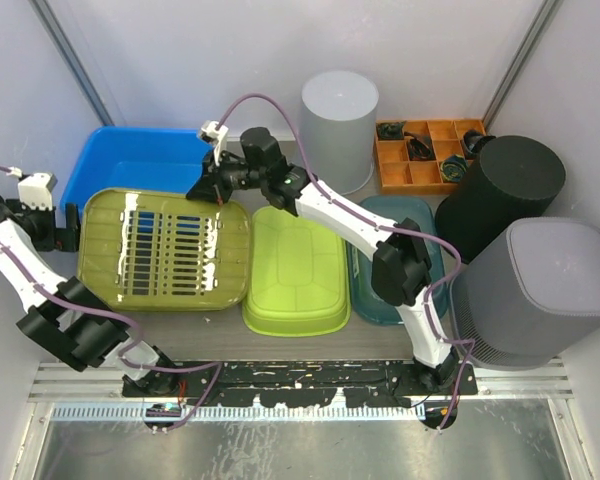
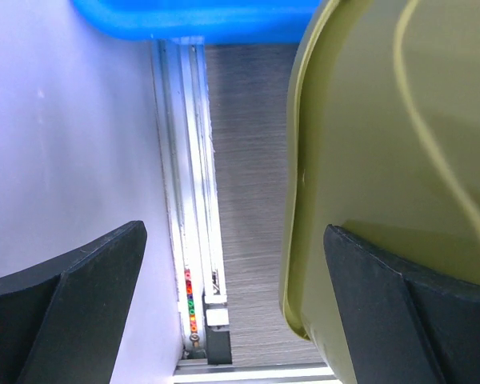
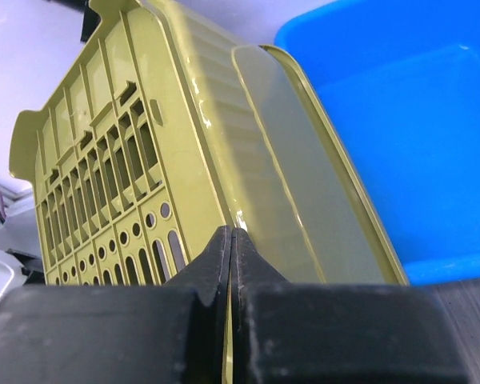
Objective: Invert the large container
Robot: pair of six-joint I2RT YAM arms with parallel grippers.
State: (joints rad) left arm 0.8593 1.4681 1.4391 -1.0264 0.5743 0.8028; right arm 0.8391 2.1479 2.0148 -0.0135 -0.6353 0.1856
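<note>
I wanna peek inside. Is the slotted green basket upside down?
Yes. The basket has its slotted bottom up; right end effector pinches its rim.

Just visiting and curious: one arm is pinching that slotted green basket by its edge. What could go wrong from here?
The right tool pinches only the thin rim of the olive basket, so it may slip or twist loose. The left tool is open around the other edge, giving no support yet. The blue bin and lime tub sit close by; a swinging basket could knock them.
</note>
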